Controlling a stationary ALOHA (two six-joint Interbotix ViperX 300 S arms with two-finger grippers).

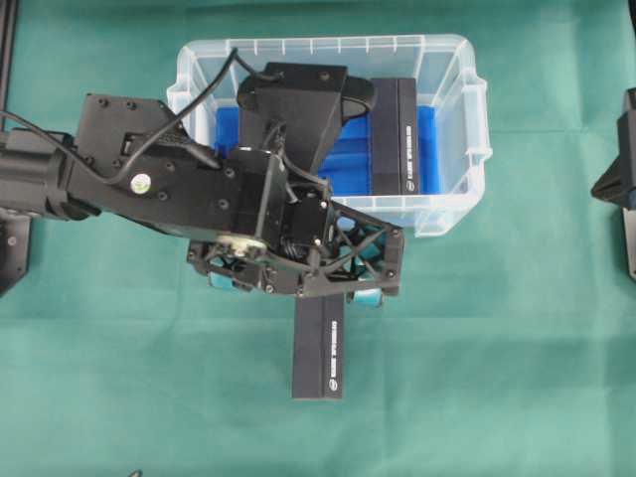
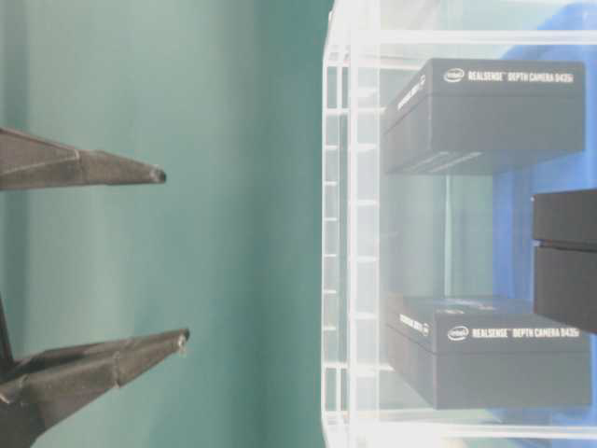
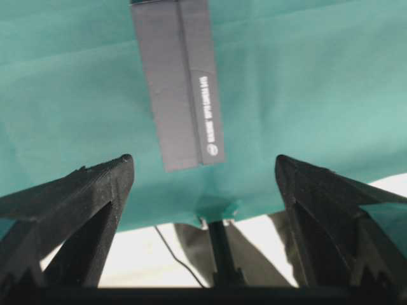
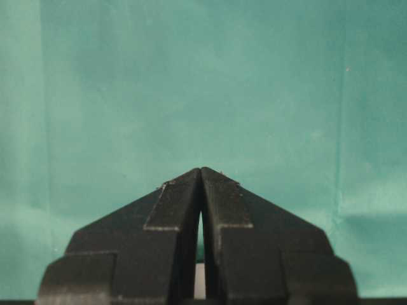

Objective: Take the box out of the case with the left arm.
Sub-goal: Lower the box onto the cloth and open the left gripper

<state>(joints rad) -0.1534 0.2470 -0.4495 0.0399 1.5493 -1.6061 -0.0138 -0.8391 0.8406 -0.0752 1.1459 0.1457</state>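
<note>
The box (image 1: 319,348) lies flat on the cloth (image 1: 497,348), outside the case (image 1: 452,60). The left gripper (image 3: 203,166) hangs over it, fingers spread wide, gripping nothing. Risk: a careless retreat could snag the case rim. The right gripper (image 4: 201,175), far side, is closed and empty.

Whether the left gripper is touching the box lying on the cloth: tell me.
Apart. The left wrist view shows the left gripper open, bare green cloth between each finger and the black box, which lies beyond the fingertips.
</note>
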